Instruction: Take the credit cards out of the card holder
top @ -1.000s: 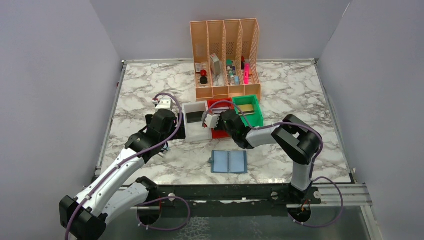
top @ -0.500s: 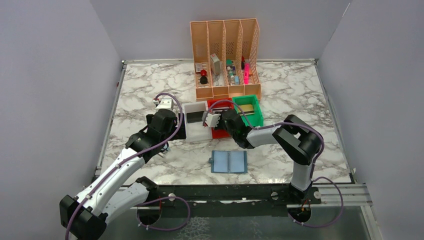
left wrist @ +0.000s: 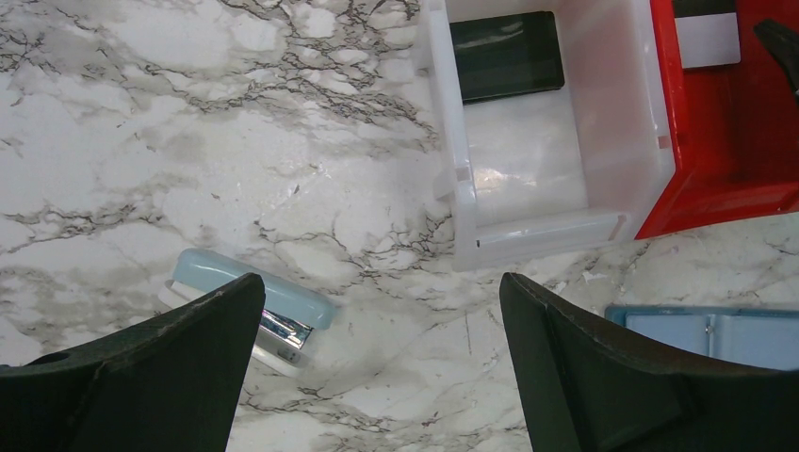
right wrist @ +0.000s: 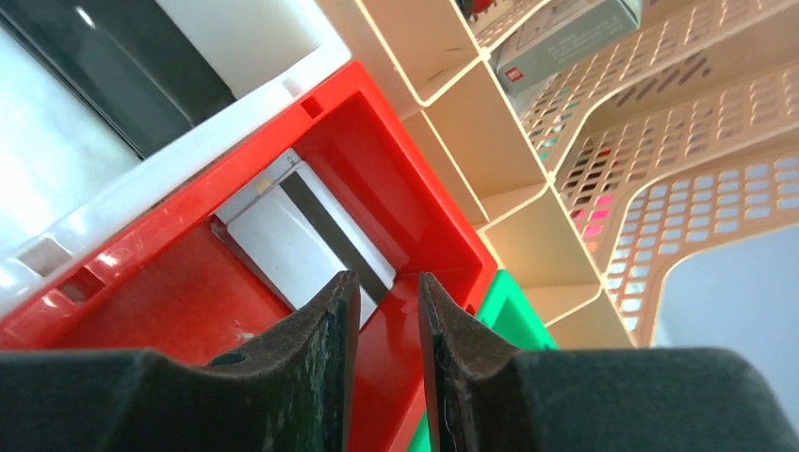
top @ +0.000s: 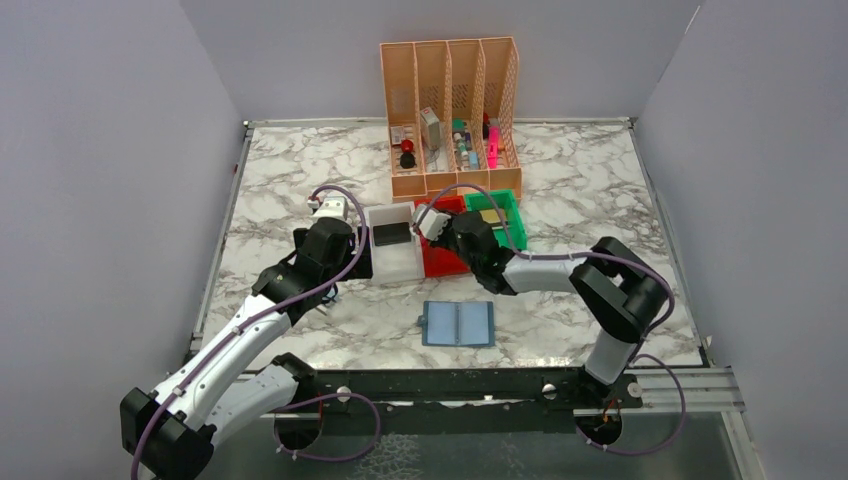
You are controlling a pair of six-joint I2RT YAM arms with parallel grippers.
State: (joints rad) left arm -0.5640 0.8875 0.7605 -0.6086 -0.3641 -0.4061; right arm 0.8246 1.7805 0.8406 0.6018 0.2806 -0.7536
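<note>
Card holder (top: 457, 323): lies open and flat on the marble worktop (top: 300, 170), near its front edge, on the near side of the red bin (top: 440, 262) and apart from it. Pale blue inside faces up. From overhead I cannot tell whether any pocket holds a card. One corner also shows at the lower right of the left wrist view.

Credit cards:
- silver card (right wrist: 300, 235) with a dark stripe, lying flat on the floor of the red bin at its far end.
- gold card (top: 489, 215) lying in the green bin (top: 510, 235), which stands just right of the red one.

White bin (top: 395, 262) stands just left of the red bin, touching it. A dark flat rectangle (left wrist: 506, 55) lies at its far end. What it is, I cannot tell.

Left jaws: released, spread wide, nothing between them. The fingers (left wrist: 141, 377) hang over bare worktop just off the near left corner of the white bin. A small pale-blue stapler (left wrist: 252, 303) lies on the worktop beside the left finger.

Right jaws: drawn in to a narrow slit, gripping nothing. The fingers (right wrist: 311, 358) sit above the red bin, with the silver card below and just beyond the tips, not touching. The right arm (top: 560, 268) reaches in from the right over the bins.

Peach file organizer (top: 450, 110) stands upright behind the three bins, with small items in its slots.
</note>
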